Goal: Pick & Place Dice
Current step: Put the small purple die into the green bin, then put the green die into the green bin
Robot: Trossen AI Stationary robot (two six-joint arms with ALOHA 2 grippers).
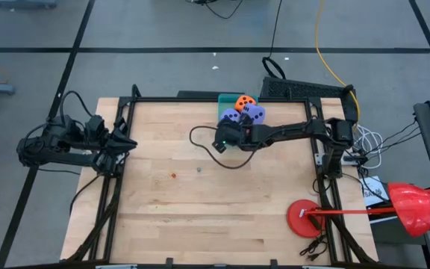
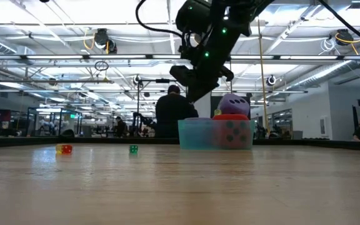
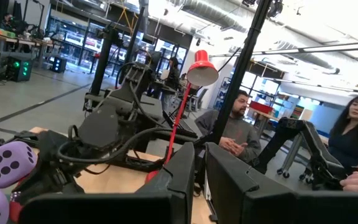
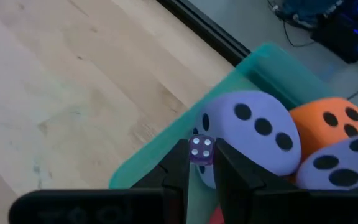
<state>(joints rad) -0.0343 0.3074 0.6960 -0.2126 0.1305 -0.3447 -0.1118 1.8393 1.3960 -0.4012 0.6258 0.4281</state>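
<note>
A teal tray [image 1: 224, 99] stands at the table's far edge and holds soft cubes with dark pips: an orange die [image 1: 245, 101] and two lavender dice [image 1: 254, 113] [image 1: 231, 117]. A red die [image 2: 233, 134] shows through the tray's wall. My right gripper [image 4: 201, 152] hangs above the tray's near edge [image 4: 166, 155], shut on a tiny clear purple die [image 4: 201, 147] with white pips. My left gripper [image 3: 200, 180] waits shut at the table's left edge [image 1: 122, 142]. My right gripper pinches the tiny purple die [image 4: 201, 147] by two opposite faces between its fingertips [image 4: 179, 163], coming down at a slant. The die is lifted clear, above the tray's near edge and the lavender die [image 4: 253, 134] below it.
Two more tiny dice lie on the bare wood left of the middle, a red-and-yellow one [image 2: 64, 149] and a green one [image 2: 133, 149]. A red lamp [image 1: 416, 208] stands on the table near the right edge, its head reaching out past it. Cables trail from the right arm [image 1: 200, 142]. People sit beyond the table [image 3: 235, 127].
</note>
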